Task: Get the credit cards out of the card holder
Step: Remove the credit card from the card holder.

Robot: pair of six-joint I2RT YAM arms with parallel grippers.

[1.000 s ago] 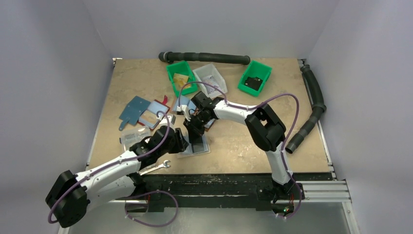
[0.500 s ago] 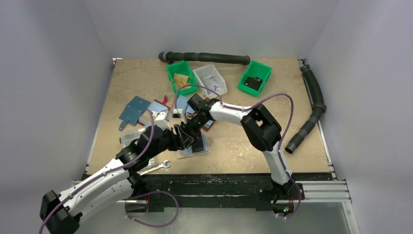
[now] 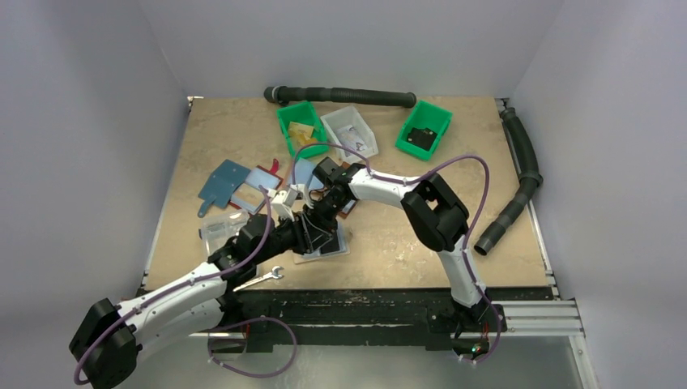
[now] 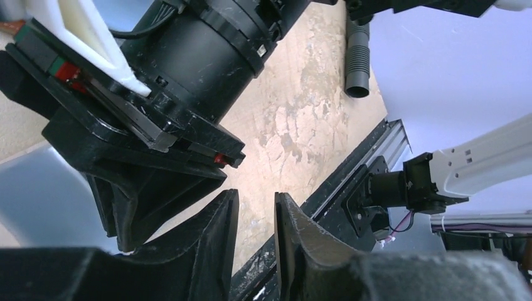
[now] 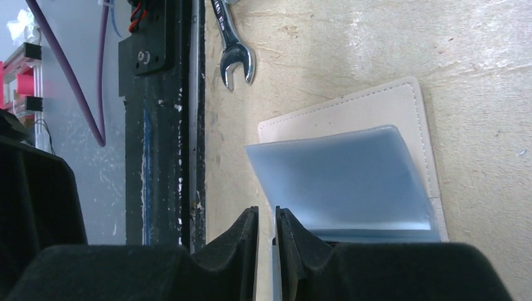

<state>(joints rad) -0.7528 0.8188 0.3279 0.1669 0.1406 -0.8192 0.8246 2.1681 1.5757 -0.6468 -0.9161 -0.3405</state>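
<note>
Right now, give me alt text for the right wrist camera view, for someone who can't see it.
The right pincer is slightly open near a thin light blue plastic sleeve, tilted up over a flat whitish stitched card holder on the beige table. A silver wrench lies beyond.

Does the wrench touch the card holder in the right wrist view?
No, the wrench lies apart from the card holder, with bare table between them.
</note>
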